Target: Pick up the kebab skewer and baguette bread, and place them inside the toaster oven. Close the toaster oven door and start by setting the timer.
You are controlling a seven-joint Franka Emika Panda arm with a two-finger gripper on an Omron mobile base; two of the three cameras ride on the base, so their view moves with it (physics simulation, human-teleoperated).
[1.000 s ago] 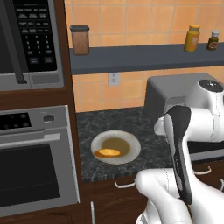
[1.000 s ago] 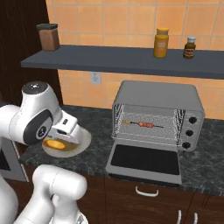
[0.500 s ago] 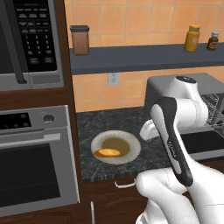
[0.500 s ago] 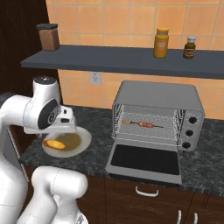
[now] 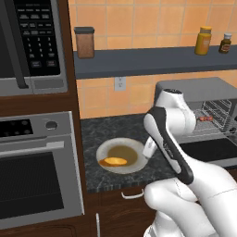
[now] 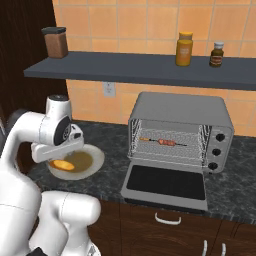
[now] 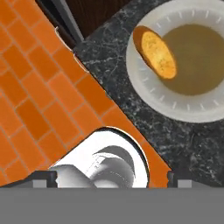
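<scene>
The baguette bread (image 7: 155,52) lies on the left part of a white plate (image 7: 175,109) on the dark counter; I see the same loaf (image 5: 115,161) (image 6: 62,164) from both base cameras. The toaster oven (image 6: 180,107) stands to the right. Its door (image 6: 167,182) is folded down flat, and the kebab skewer (image 6: 161,142) rests on the wire rack inside. My gripper (image 5: 149,149) hangs just above the plate's right rim, beside the loaf and not touching it. In the hand view its fingertips (image 7: 177,176) stand wide apart, open, with nothing between them.
A built-in steel oven (image 5: 37,176) and a microwave (image 5: 32,41) fill the wall left of the plate. A grey shelf (image 6: 150,70) above the counter carries a brown jar (image 6: 56,42) and two bottles (image 6: 184,49). The counter's front edge runs just below the plate.
My arm has swung left, away from the toaster oven, and the hand now hovers at the plate. The skewer, loaf and oven door have not moved.
</scene>
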